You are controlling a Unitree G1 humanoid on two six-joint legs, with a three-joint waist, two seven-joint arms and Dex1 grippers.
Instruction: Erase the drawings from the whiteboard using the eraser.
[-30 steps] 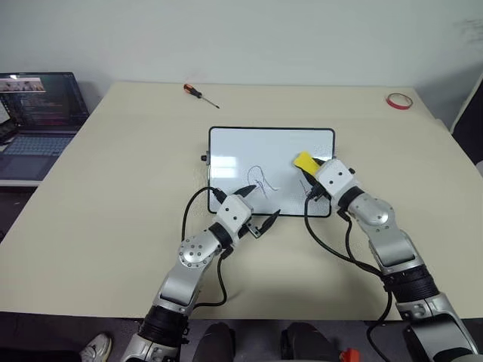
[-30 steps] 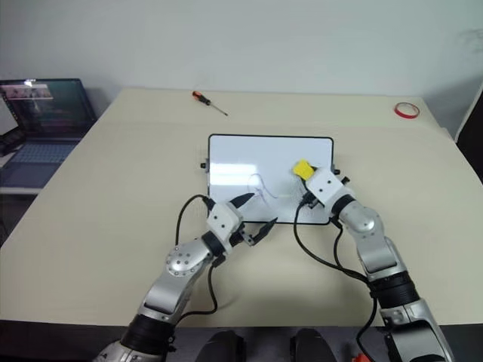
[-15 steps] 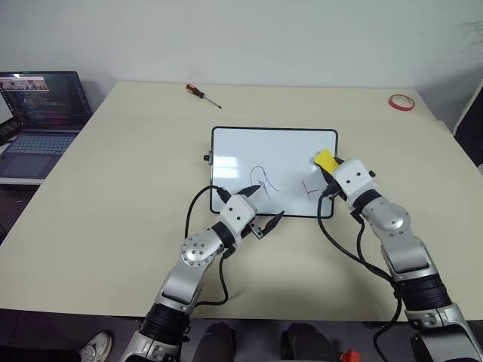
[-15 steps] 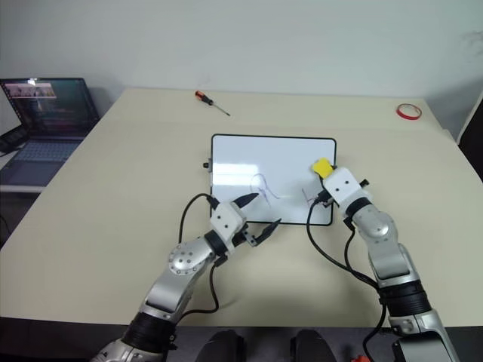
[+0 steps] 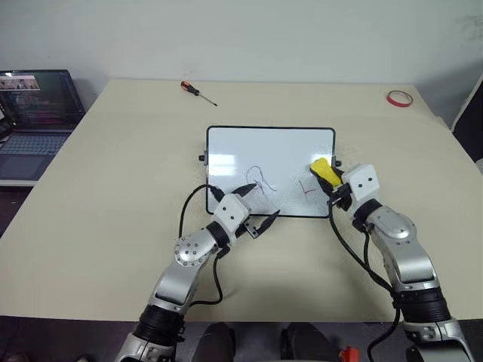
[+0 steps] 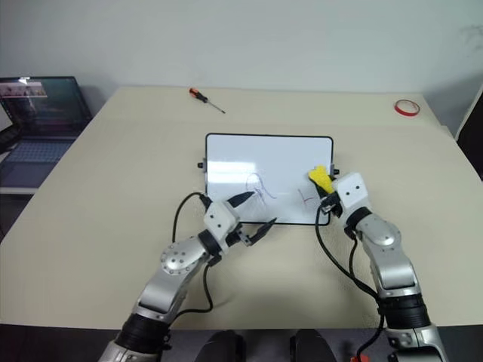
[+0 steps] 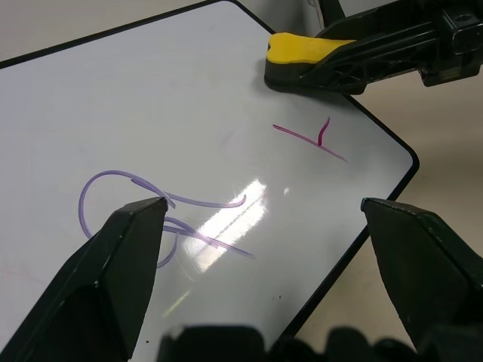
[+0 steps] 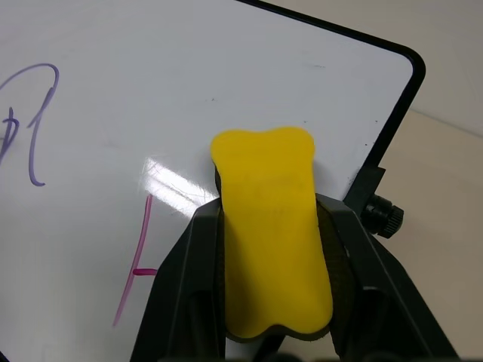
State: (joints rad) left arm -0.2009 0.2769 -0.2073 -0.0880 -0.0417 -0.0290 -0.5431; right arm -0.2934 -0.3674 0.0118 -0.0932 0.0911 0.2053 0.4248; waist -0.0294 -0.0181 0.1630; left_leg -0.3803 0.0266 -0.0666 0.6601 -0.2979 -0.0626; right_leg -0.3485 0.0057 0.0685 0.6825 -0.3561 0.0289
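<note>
The left pincer (image 5: 256, 205) hangs spread over the near edge of the whiteboard (image 5: 264, 147), its fingers either side of the purple squiggle (image 7: 151, 215). The right pincer (image 5: 332, 185) pinches the yellow eraser (image 5: 323, 170) over the board's right end, just beside a red mark (image 5: 308, 189). The board lies mid-tabletop (image 5: 113, 196). Farther off lie a screwdriver (image 5: 198, 92) and red tape ring (image 5: 398, 98).

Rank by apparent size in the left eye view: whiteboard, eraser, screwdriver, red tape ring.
1. whiteboard, by far the largest.
2. screwdriver, longest of the small items, though thin.
3. eraser, clearly bigger than the ring.
4. red tape ring, which lies farther away.
</note>
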